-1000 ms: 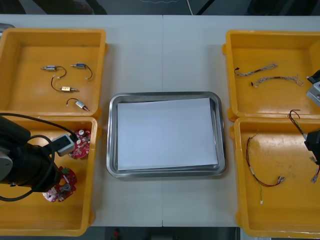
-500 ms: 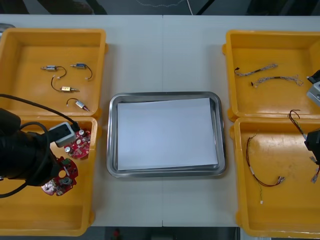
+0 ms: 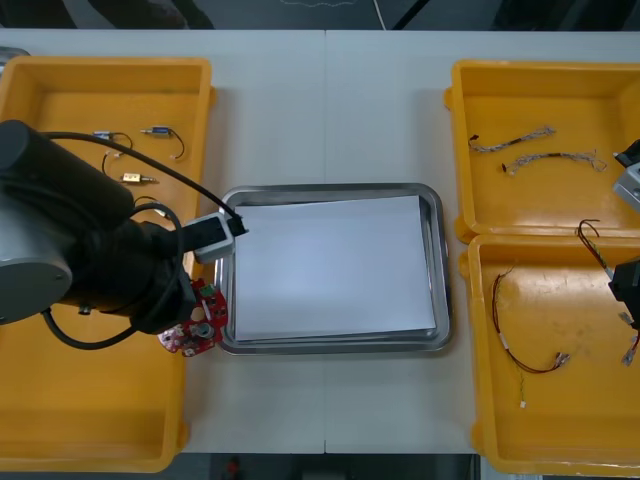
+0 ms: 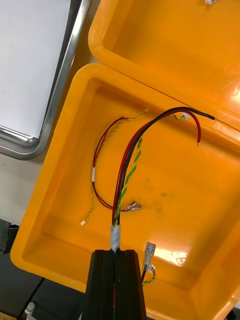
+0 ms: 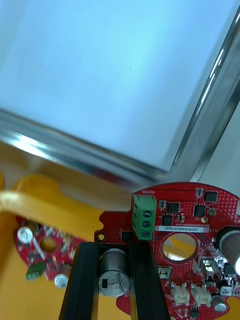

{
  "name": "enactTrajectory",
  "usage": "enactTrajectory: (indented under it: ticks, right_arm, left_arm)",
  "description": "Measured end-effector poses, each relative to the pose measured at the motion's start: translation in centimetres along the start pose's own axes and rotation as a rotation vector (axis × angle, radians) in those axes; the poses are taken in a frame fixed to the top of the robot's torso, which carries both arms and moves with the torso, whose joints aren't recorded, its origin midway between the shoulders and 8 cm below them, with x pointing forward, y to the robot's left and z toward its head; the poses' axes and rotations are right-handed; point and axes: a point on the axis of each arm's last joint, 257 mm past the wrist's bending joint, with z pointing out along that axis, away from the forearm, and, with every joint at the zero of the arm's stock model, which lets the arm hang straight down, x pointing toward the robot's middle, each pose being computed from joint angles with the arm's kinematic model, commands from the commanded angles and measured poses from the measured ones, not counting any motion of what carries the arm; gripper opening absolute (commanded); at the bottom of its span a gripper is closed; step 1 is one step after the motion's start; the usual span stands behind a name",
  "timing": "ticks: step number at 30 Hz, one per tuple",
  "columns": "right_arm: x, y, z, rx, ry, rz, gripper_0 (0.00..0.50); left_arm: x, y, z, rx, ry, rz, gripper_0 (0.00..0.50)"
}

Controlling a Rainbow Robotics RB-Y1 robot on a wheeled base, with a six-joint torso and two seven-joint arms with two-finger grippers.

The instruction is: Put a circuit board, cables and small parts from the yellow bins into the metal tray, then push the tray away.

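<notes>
My left gripper (image 5: 114,250) is shut on a round red circuit board (image 5: 192,220), with the board's grey capacitor between the fingers. In the front view the board (image 3: 192,332) hangs over the near left corner of the metal tray (image 3: 330,345), which is white inside. A second red board (image 5: 44,249) lies below in the near left yellow bin (image 3: 90,420). At the right edge, my right gripper (image 4: 116,255) is shut on a bundle of red, black and yellow-green wires (image 4: 131,165) above the near right bin (image 3: 560,420).
Several small metal parts (image 3: 140,179) with wire tails lie in the far left bin (image 3: 60,70). Two twisted pale cables (image 3: 512,140) lie in the far right bin (image 3: 540,75). A red and yellow cable (image 3: 525,345) lies in the near right bin.
My left arm has lifted one red board out of the near left bin and carried it right to the tray's left rim. The right arm has not moved.
</notes>
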Motion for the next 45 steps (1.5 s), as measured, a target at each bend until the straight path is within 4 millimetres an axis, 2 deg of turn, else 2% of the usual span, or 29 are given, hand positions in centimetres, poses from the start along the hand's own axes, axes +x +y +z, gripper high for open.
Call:
enactTrajectory:
  ticks: [8, 14, 21, 28, 29, 30, 32, 33, 45]
  right_arm:
    - [0.0, 0.0, 0.0, 0.002, -0.001, 0.0, 0.0]
    - [-0.1, -0.1, 0.0, 0.004, -0.002, 0.001, 0.0]
    - [-0.1, -0.1, 0.0, 0.004, -0.002, 0.001, 0.0]
    - [-0.1, -0.1, 0.0, 0.004, -0.002, 0.001, 0.0]
    - [-0.1, -0.1, 0.0, 0.004, -0.002, 0.001, 0.0]
    - [-0.1, -0.1, 0.0, 0.004, -0.002, 0.001, 0.0]
    - [-0.1, -0.1, 0.0, 0.004, -0.002, 0.001, 0.0]
    - [-0.1, -0.1, 0.0, 0.004, -0.002, 0.001, 0.0]
    - [-0.2, 0.2, -0.2, -0.006, -0.005, -0.008, 0.0]
  left_arm:
    - [-4.1, 0.4, 2.9, -0.003, 0.01, -0.009, 0.0]
    - [-5.7, 0.6, 5.6, 0.006, 0.031, -0.018, 0.001]
    - [-6.1, 0.3, 9.0, -0.003, 0.032, 0.004, 0.0]
    - [-5.7, 0.4, 10.4, -0.003, 0.033, -0.005, 0.007]
    - [-5.7, 0.5, 10.5, -0.007, 0.032, -0.004, 0.091]
    - [-5.7, 0.5, 10.6, -0.008, 0.032, -0.003, 0.256]
    - [-5.6, 0.4, 10.6, -0.008, 0.034, -0.002, 0.4]
    - [-5.7, 0.4, 10.6, -0.008, 0.034, -0.002, 0.491]
    - [-6.2, 0.6, 10.4, -0.014, 0.02, -0.057, 0.5]
